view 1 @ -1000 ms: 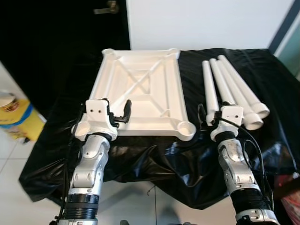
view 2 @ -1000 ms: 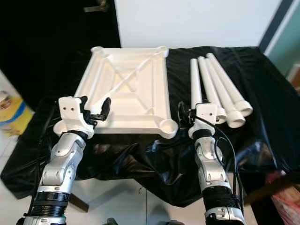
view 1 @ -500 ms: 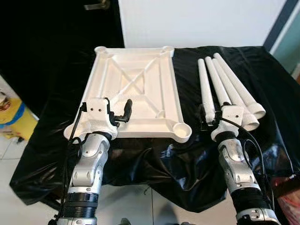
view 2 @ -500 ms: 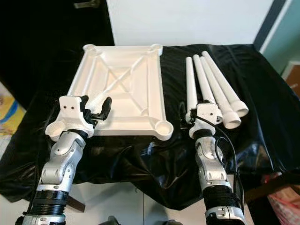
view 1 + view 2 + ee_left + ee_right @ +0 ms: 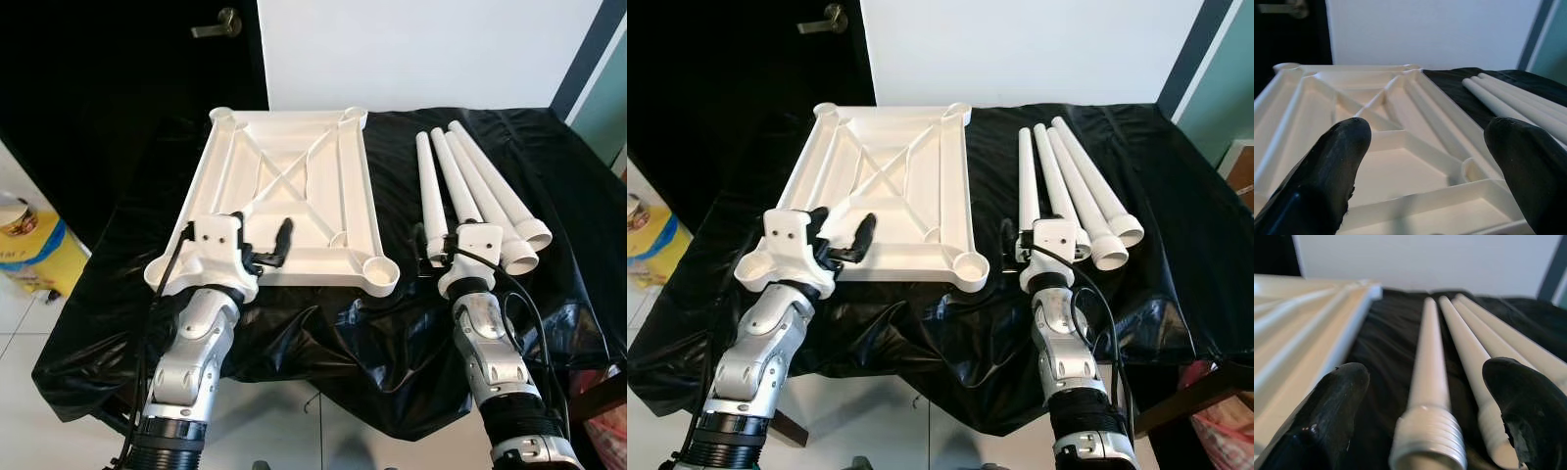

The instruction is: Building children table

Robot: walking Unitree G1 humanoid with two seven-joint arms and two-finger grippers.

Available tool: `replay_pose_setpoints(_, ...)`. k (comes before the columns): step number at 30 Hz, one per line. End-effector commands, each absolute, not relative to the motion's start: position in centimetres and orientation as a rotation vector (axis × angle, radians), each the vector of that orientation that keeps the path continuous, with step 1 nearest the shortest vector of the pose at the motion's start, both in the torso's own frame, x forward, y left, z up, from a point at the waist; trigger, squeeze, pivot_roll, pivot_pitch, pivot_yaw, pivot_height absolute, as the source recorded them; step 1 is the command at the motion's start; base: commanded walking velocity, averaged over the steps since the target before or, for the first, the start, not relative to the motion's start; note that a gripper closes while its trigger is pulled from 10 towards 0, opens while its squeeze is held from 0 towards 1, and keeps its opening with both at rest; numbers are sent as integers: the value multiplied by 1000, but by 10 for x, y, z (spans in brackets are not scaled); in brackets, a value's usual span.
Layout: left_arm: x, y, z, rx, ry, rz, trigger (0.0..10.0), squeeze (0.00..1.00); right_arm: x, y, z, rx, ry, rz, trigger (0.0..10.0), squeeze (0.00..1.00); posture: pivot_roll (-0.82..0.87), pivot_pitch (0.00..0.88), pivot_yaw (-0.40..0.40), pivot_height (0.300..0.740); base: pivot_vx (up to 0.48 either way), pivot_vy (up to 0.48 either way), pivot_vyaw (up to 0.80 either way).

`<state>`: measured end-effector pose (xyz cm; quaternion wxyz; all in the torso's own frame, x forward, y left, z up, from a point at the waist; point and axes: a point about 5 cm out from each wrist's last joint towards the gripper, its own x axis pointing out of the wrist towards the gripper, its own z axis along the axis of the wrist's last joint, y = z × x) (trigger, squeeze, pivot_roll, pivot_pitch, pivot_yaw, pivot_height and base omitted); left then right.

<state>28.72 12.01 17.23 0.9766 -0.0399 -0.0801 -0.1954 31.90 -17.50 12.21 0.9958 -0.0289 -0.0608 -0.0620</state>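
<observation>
The white table top [image 5: 294, 176] lies upside down on the black-draped table, with ribs and round corner sockets [image 5: 377, 269] facing up. To its right, several white legs [image 5: 475, 191] lie side by side, their threaded ends toward me. My left gripper [image 5: 1427, 142] hovers open over the top's near edge, left of centre [image 5: 257, 245]. My right gripper [image 5: 1427, 396] is open at the near end of the legs [image 5: 460, 243]. Its fingers straddle the threaded end of the leftmost leg [image 5: 1429, 431] without closing on it.
Black cloth [image 5: 323, 323] covers the table and hangs over its front edge. A yellow package [image 5: 29, 250] stands on the floor at the left, and something red [image 5: 612, 431] at the lower right. A dark door with a handle [image 5: 217, 23] and a white wall are behind.
The head camera has swayed, shifting the whole scene. My left gripper has moved slightly right along the top's near edge. The right gripper stays at the leg ends.
</observation>
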Motion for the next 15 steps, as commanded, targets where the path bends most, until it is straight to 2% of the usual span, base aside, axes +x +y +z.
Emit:
replay_pose_setpoints(1, 278, 104, 173, -59, -148, -654, 10000, 0, 324, -177, 116, -49, -58, -152, 10000, 0, 11, 0, 19, 740, 0, 0, 0)
replay_pose_setpoints(6, 274, 98, 173, -39, -129, -709, 10000, 0, 329, -178, 113, -26, -11, -169, 10000, 0, 12, 0, 19, 740, 0, 0, 0)
replay_pose_setpoints(10, 265, 83, 172, 2, -100, -798, 10000, 0, 346, -175, 112, -6, 59, -165, 10000, 0, 33, 0, 18, 740, 0, 0, 0)
replay_pose_setpoints(15, 261, 82, 172, -3, -87, -801, 10000, 0, 350, -175, 109, 8, 95, -178, 10000, 0, 49, 6, 11, 740, 0, 0, 0)
